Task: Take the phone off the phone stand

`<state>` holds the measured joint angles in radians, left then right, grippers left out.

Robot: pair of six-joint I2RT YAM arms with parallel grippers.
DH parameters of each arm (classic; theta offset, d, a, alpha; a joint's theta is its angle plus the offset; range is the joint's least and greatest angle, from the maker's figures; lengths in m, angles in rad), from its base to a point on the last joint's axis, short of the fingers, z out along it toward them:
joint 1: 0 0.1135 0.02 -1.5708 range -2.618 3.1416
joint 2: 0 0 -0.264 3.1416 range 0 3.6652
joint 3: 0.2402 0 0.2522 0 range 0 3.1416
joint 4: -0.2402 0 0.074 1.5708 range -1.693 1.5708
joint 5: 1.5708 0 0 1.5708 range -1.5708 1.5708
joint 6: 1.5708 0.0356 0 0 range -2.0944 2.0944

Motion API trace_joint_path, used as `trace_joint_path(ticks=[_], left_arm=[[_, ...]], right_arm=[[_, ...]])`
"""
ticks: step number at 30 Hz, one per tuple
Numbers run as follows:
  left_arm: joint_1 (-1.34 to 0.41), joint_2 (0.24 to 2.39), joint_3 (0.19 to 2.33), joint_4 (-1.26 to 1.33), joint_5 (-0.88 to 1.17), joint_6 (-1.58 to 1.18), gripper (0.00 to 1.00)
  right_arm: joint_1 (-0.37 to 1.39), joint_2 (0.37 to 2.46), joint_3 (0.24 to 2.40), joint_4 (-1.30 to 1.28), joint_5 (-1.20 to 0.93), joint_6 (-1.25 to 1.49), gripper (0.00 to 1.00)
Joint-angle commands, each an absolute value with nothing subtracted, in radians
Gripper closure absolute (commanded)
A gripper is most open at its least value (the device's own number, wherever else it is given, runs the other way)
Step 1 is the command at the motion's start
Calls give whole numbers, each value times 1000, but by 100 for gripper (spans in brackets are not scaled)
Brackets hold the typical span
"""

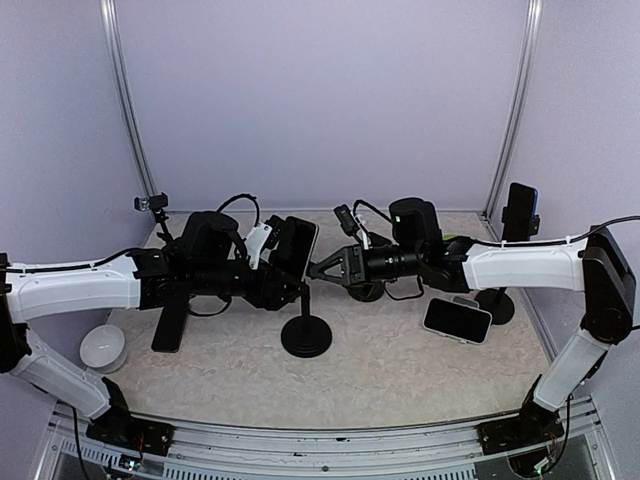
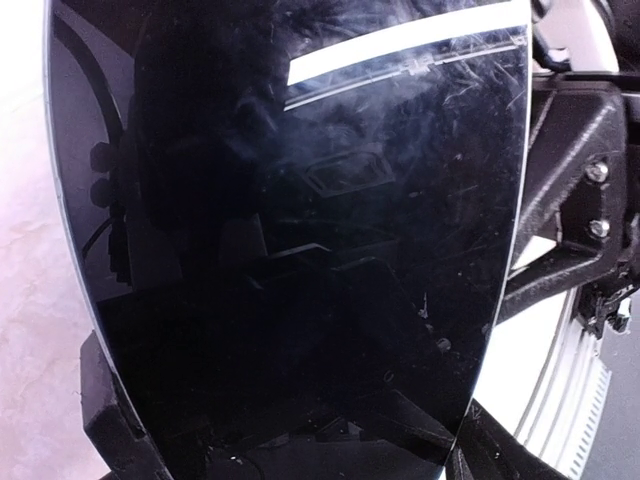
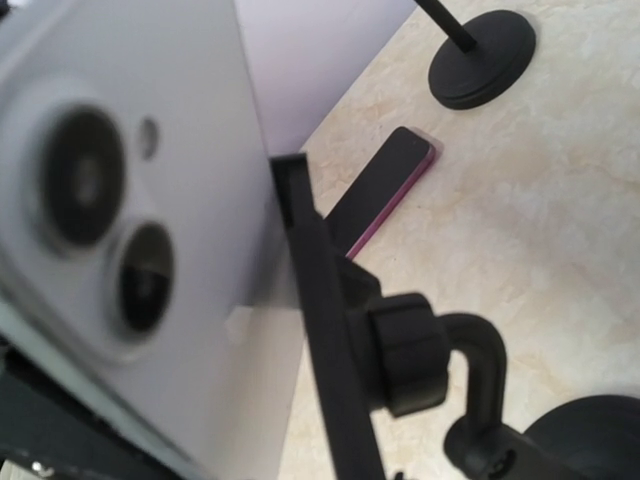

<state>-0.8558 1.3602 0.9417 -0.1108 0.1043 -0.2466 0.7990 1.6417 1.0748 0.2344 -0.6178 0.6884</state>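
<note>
Since the phone stand [image 1: 306, 336] has its round base planted mid-desk, a bit toward the near edge, start there. The phone [image 1: 297, 245] sits upright in the clip at its top. The left gripper [image 1: 283, 258] is clamped across the phone's side edges. The right gripper [image 1: 318, 268] has its jaws close together at the clip behind it, and I can't tell if it's pinching anything.

Top ext cam: high, behind arm bases [image 1: 125, 432], looks down + fwd over table [image 1: 400, 370] to back wall [image 1: 320, 100]. L wrist cam: v. close, faces phone [image 2: 300, 250] screen. R wrist cam: close behind phone back, table beyond. All 3 share phone.
</note>
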Motion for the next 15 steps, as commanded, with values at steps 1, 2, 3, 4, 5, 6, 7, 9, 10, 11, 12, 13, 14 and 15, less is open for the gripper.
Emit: trace_joint_path(ticks=[1,2,3,4,5,6,7,9,10,11,12,13,14,15], left_arm=[[-868,1369,951,-33,74,-293,71],[-894,1383,962,-27,86,-292,72],[-914,1394,974,-18,93,-290,72],[-935,1407,990,-9,101,-292,72],[-954,1417,1006,-2,106,-295,71],[-970,1428,1027,2,111,-301,71],[-987,1440,1054,2,115,-308,71],[-1012,1457,1093,-8,106,-304,71],[-1019,1460,1103,-14,102,-306,71],[-1021,1455,1106,-14,103,-310,71],[-1022,1448,1107,-15,100,-318,71],[-1023,1437,1107,-19,94,-323,71],[-1023,1426,1108,-28,84,-327,71],[-1025,1409,1110,-41,67,-331,72]], right_arm=[[757,1620,1067,154,-639,689,100],[758,1621,1071,153,-635,690,100],[758,1624,1075,153,-632,690,100],[757,1626,1079,153,-630,690,100],[758,1628,1084,152,-629,690,100],[758,1629,1088,152,-630,690,100],[757,1632,1092,152,-632,689,100],[757,1634,1095,150,-635,688,100],[758,1634,1096,148,-633,685,100],[758,1633,1094,147,-631,684,100],[757,1633,1094,145,-629,683,100],[758,1632,1094,144,-629,681,100],[758,1632,1095,142,-628,680,100],[758,1632,1096,139,-630,679,100]])
